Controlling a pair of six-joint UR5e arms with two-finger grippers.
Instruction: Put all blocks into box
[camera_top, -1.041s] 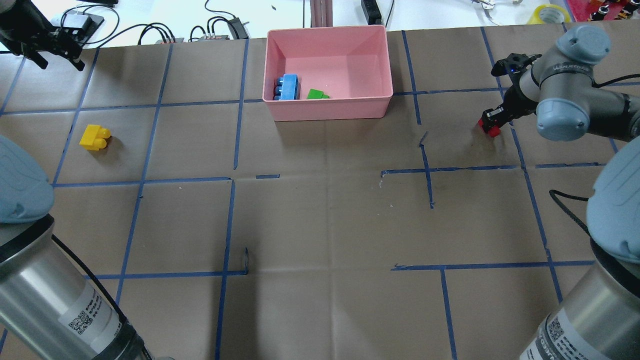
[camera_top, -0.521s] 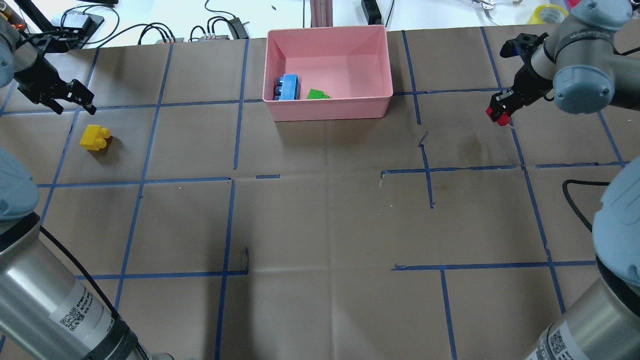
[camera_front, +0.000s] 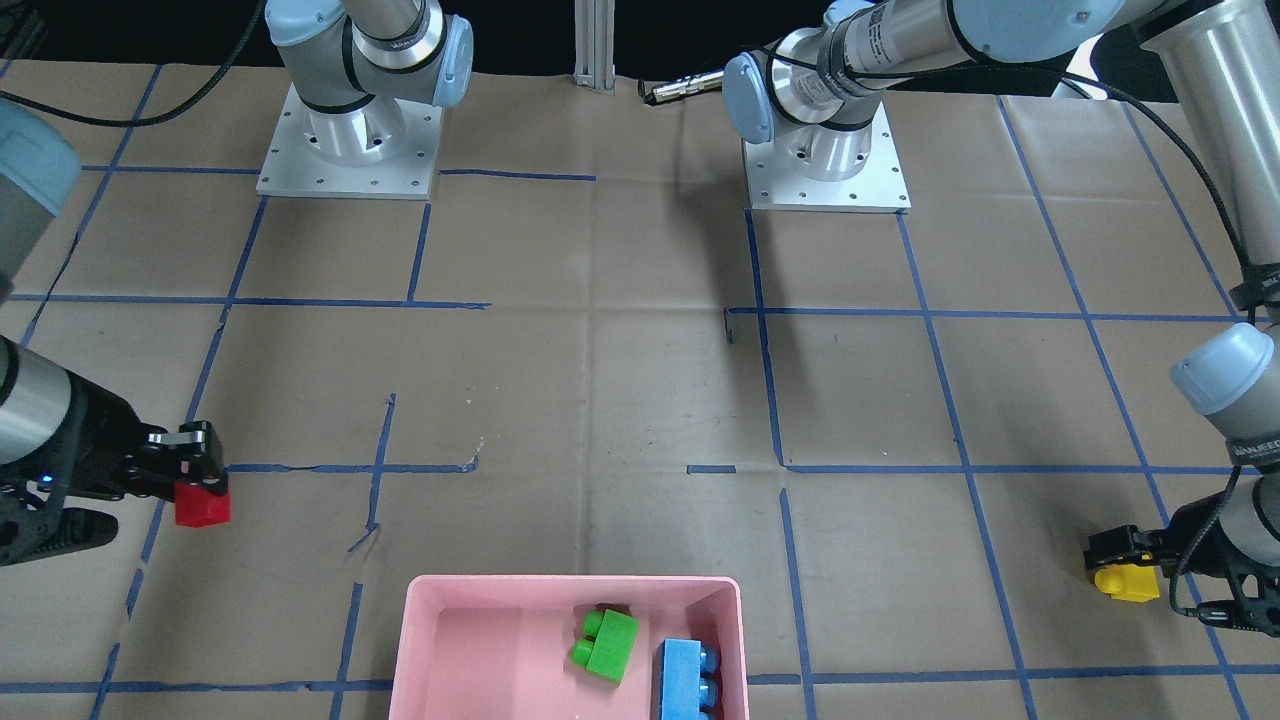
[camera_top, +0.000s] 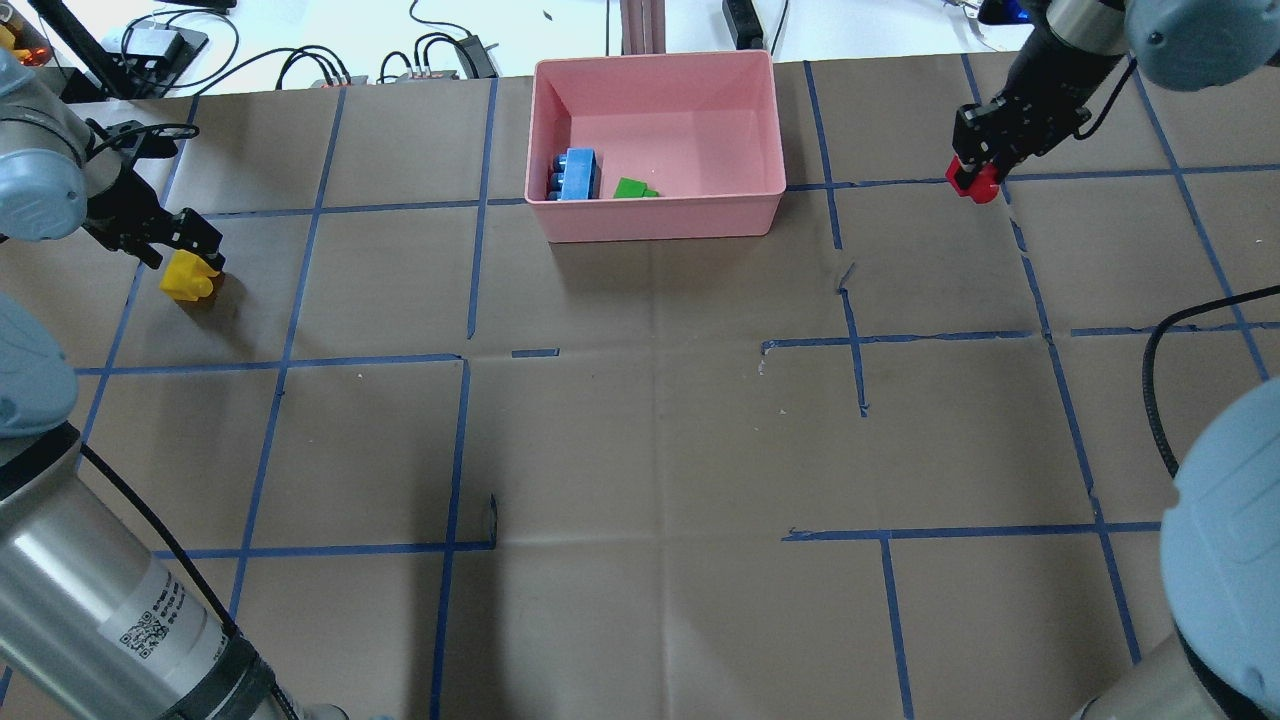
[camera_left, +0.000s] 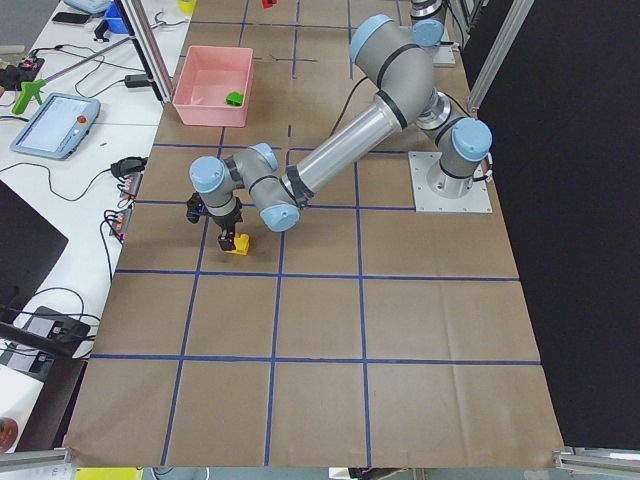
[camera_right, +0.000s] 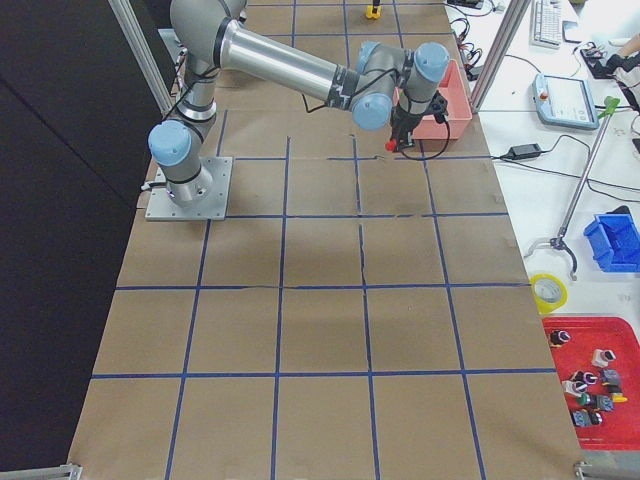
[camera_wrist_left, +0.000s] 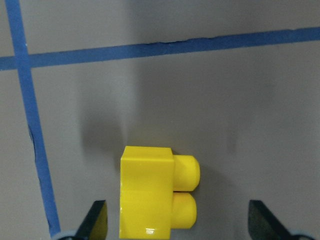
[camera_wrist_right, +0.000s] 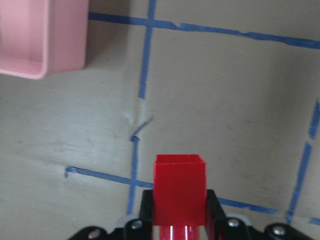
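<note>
Entry: left gripper (camera_top: 196, 252), newly lowered, stood spread astride the glossy yellow two-stud brick (camera_wrist_left: 147, 195) lying on brown paper (camera_top: 650, 450); right gripper (camera_top: 973, 168), newly raised boxward, pinched the small smooth red brick (camera_top: 976, 186) aloft; beside it, the rounded pink box (camera_top: 660, 216) held the blue brick (camera_top: 578, 172) and green brick (camera_top: 632, 188), so two remained.

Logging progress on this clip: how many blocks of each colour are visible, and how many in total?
green block: 1
blue block: 1
red block: 1
yellow block: 1
Total: 4
</note>
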